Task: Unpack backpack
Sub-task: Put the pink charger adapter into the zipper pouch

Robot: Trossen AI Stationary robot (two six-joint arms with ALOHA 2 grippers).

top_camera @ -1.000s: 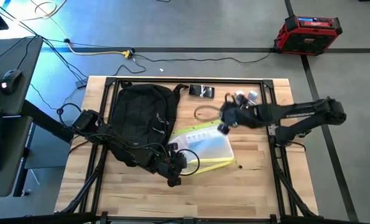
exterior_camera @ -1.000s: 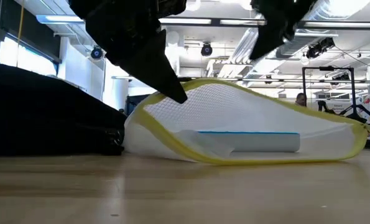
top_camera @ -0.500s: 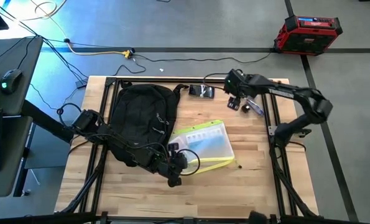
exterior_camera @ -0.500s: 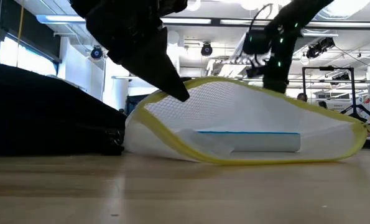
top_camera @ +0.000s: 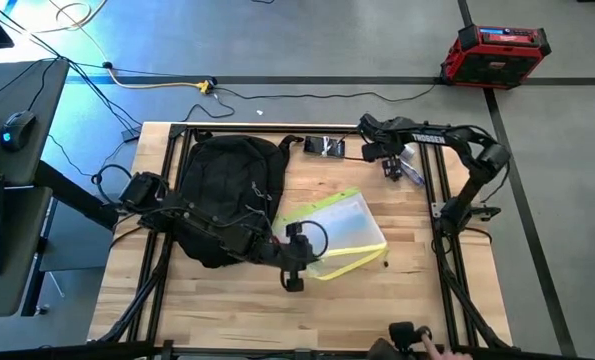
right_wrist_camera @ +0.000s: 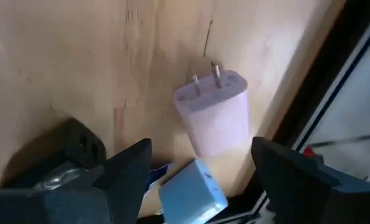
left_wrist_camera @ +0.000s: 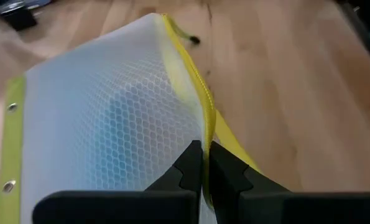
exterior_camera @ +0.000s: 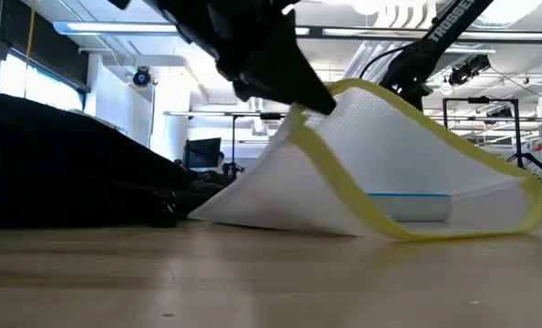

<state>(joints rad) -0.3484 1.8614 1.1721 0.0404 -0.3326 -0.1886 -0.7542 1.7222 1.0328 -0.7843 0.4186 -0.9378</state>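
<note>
Since a second earlier, left pincer [top_camera: 299,258] had dragged the mesh pouch [top_camera: 343,232] away from the backpack [top_camera: 229,196] and tilted its near edge up; right arm had swung from over the desk middle to the far right corner.

Left pincer was clamped shut on the pouch's yellow zipper edge [left_wrist_camera: 204,118], right of the backpack's lower end. Pouch was clear mesh with yellow trim, something pale blue inside. Its far side rested on the desk [top_camera: 227,310], the gripped edge raised.

Right pincer [right_wrist_camera: 200,186] stood open over a white plug adapter [right_wrist_camera: 217,113] and a light blue block [right_wrist_camera: 192,186], holding nothing, well right of the backpack.

Progress, my read: partly done. Already out on the desk: pouch, adapter, blue block, plus a small dark item [top_camera: 326,147] just right of the backpack's top. Backpack lay flat on the desk's left half; couldn't tell whether anything was left inside.

Writing: white "TROSSEN" lettering on the right arm link [top_camera: 437,139]. Nothing else legible.
</note>
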